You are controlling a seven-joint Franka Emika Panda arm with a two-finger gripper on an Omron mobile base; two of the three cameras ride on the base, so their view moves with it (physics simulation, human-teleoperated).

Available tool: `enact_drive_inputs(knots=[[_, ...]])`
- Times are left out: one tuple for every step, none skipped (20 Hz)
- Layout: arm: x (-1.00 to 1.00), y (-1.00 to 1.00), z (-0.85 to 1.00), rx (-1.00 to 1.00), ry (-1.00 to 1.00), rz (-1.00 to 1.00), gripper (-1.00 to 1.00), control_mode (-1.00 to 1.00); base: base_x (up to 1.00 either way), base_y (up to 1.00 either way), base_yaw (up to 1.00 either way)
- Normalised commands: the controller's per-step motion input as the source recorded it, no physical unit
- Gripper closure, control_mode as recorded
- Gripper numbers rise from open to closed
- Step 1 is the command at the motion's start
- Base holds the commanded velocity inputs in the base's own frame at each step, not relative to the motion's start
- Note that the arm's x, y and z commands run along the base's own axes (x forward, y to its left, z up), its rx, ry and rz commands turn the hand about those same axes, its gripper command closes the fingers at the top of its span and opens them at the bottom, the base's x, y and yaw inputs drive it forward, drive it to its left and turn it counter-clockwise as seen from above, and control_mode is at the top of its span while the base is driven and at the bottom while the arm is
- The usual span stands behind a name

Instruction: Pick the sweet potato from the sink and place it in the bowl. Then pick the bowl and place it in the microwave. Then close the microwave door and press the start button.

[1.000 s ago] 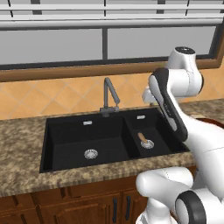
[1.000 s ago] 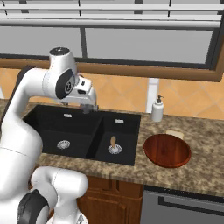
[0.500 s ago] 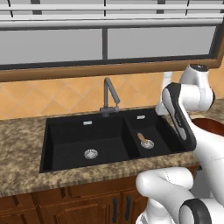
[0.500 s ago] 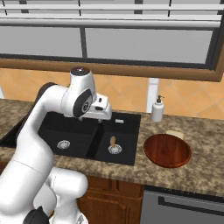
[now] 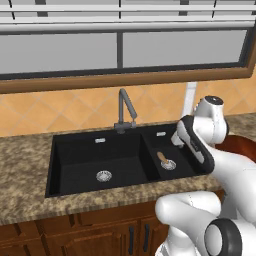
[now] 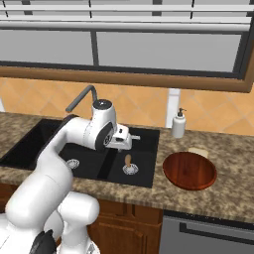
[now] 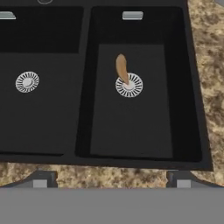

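The sweet potato [image 7: 122, 68] is a small tan-orange tuber lying on the floor of the narrower right basin of the black sink [image 7: 131, 122], one end touching the round drain [image 7: 129, 85]. It also shows in the base views as the sweet potato [image 5: 161, 157] [image 6: 128, 159]. My gripper [image 7: 111, 180] hangs open and empty above the sink's near edge, looking down into that basin; from the right base view the gripper [image 6: 124, 147] is above the divider area. The reddish-brown bowl [image 6: 190, 170] sits empty on the counter right of the sink. The microwave is out of view.
A dark grey faucet [image 5: 125, 107] rises behind the sink. A white soap dispenser [image 6: 178, 124] and a small tan object [image 6: 198, 151] stand behind the bowl. Speckled granite counter [image 5: 25, 160] surrounds the sink, with a window above the backsplash.
The arm has swung right and down from above the wide basin to over the narrower basin. The jaws stayed open.
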Motion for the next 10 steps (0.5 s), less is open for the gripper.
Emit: enact_drive_inputs(knots=[[0.34, 0.0, -0.65, 0.0, 0.0, 0.0, -1.0, -1.0, 0.0, 0.0, 0.0], [0.0, -0.14, -0.41, 0.0, 0.0, 0.0, -1.0, -1.0, 0.0, 0.0, 0.0], [0.0, 0.0, -0.24, 0.0, 0.05, 0.0, -1.0, -1.0, 0.0, 0.0, 0.0], [0.0, 0.0, -0.29, 0.0, 0.09, 0.0, -1.0, -1.0, 0.0, 0.0, 0.0], [0.21, 0.0, -0.29, 0.0, 0.05, 0.0, -1.0, -1.0, 0.0, 0.0, 0.0], [0.27, 0.0, -0.26, 0.01, 0.04, 0.0, -1.0, -1.0, 0.0, 0.0, 0.0], [0.29, 0.0, -0.21, 0.0, 0.03, 0.0, -1.0, -1.0, 0.0, 0.0, 0.0], [0.34, 0.0, -0.2, 0.01, 0.01, 0.0, -1.0, -1.0, 0.0, 0.0, 0.0], [0.29, -0.06, -0.18, 0.02, 0.0, 0.0, -1.0, -1.0, 0.0, 0.0, 0.0], [0.3, -0.04, -0.19, 0.02, 0.0, 0.0, -1.0, -1.0, 0.0, 0.0, 0.0]])
